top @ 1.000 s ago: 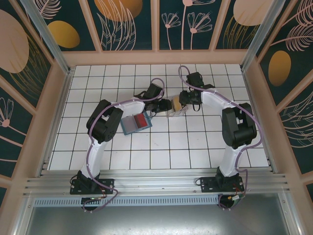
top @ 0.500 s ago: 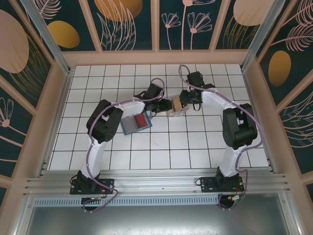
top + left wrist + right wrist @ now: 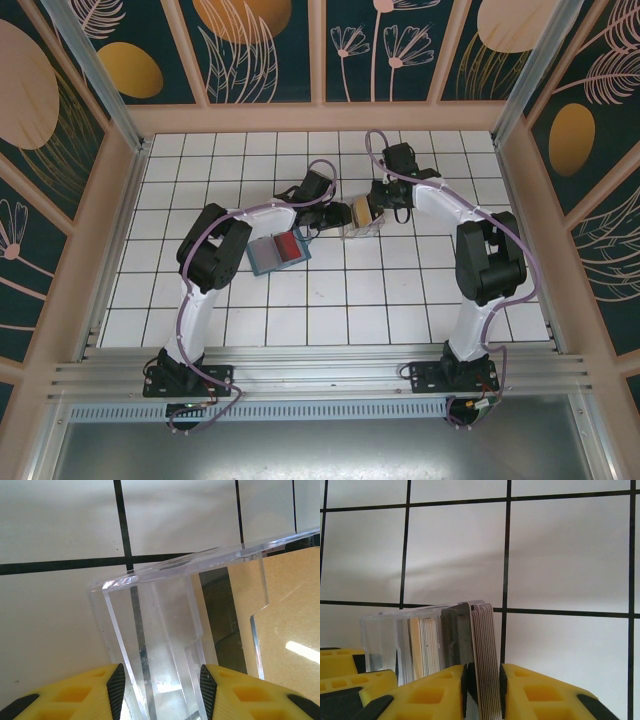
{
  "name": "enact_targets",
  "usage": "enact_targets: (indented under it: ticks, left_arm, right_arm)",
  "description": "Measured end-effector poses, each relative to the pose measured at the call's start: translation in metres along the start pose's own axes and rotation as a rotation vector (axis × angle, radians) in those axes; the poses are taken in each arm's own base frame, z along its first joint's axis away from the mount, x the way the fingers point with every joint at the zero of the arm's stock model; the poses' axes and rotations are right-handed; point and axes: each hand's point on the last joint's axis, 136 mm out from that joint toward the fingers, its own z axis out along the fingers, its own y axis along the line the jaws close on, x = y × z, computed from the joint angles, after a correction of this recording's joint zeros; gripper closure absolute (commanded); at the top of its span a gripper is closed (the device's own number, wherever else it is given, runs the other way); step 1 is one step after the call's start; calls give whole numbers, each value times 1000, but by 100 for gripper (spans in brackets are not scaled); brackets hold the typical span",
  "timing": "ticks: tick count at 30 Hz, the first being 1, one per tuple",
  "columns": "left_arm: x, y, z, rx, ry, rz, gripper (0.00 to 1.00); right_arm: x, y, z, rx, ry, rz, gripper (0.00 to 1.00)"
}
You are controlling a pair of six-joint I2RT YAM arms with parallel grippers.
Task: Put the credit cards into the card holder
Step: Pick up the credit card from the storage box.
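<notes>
The card holder (image 3: 270,255), a teal wallet, lies open on the tiles with a red card (image 3: 287,246) on it. To its right stands a clear plastic box (image 3: 362,220) of credit cards. My left gripper (image 3: 338,215) (image 3: 161,687) is shut on one end of the box (image 3: 165,630); a tan card (image 3: 290,630) shows through its wall. My right gripper (image 3: 372,208) (image 3: 482,680) is shut on a stack of several credit cards (image 3: 482,630) standing on edge at the box's end. More cards (image 3: 422,645) stand deeper in the box (image 3: 380,635).
White tiles with black seams (image 3: 400,300) stretch in front of the wallet and box. Pink frame walls (image 3: 120,190) bound the floor on the left, back and right. Both arms reach in toward the middle of the far half.
My right gripper's jaws have closed onto the card stack and the wrist has edged slightly away from the box. The left gripper, the box and the wallet have stayed put.
</notes>
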Motion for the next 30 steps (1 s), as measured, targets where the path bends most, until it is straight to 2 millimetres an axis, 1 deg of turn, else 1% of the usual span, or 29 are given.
enact_targets:
  ticks: [8,14,21,26,30]
  left_arm:
    - [0,-1,0,2,-2,-1,54]
    - [0,-1,0,4,-3,-2,54]
    - [0,-1,0,4,-4,-1,54]
    - [4,1,-6,-12,9,-7,53]
    - [5,1,-19,-40,13,-12,51]
  right_arm:
    - [0,3,-1,-12,-1,-2,90]
    - [-5,7,-11,-31,-16,-2,96]
    - [-13,11,-27,-57,-45,0,97]
    - [-17,18,-36,-113,-52,20,97]
    - [-25,33,-57,-202,-80,44,97]
